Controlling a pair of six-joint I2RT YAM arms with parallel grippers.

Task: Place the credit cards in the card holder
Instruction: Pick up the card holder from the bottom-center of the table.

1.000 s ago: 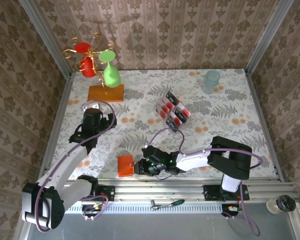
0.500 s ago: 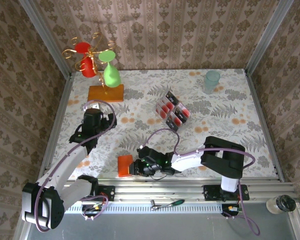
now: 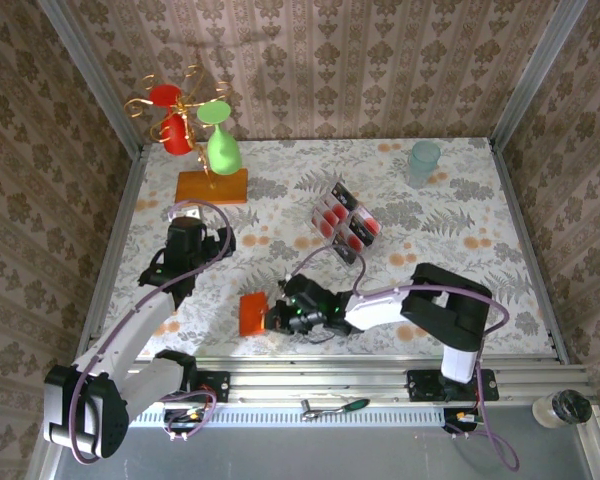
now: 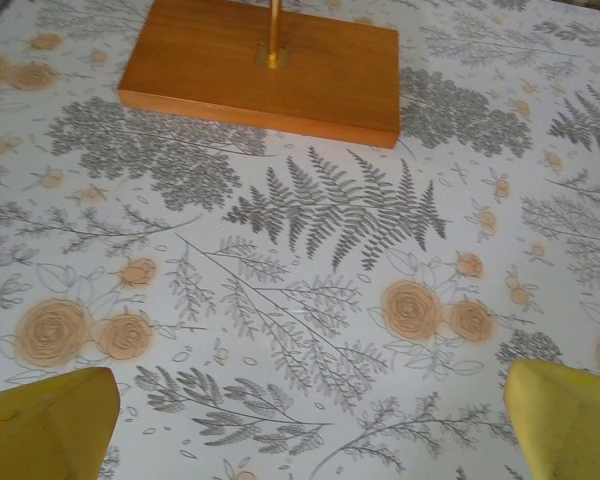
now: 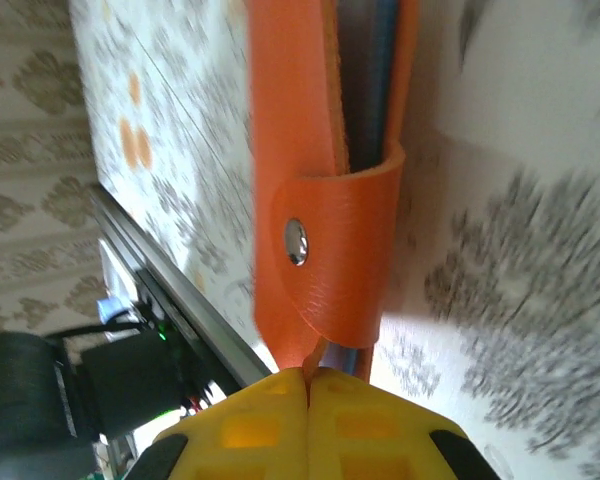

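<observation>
Right gripper [image 5: 308, 380] pinched shut on the card holder [image 5: 320, 150] edge, at the near side of the table [image 3: 480, 230].
Probably gripping the snap-flap end to lift or open it; credit cards [image 3: 345, 222] lie well apart; left gripper [image 4: 310, 430] hangs wide open, idle.

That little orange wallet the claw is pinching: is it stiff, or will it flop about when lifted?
Probably bendy: the orange wallet looks like thin soft leather, with its snap tab curving around the edge. The tab looks fastened, so it should keep folded. Pinched by one edge in the right claw, it may sag or swing.
</observation>
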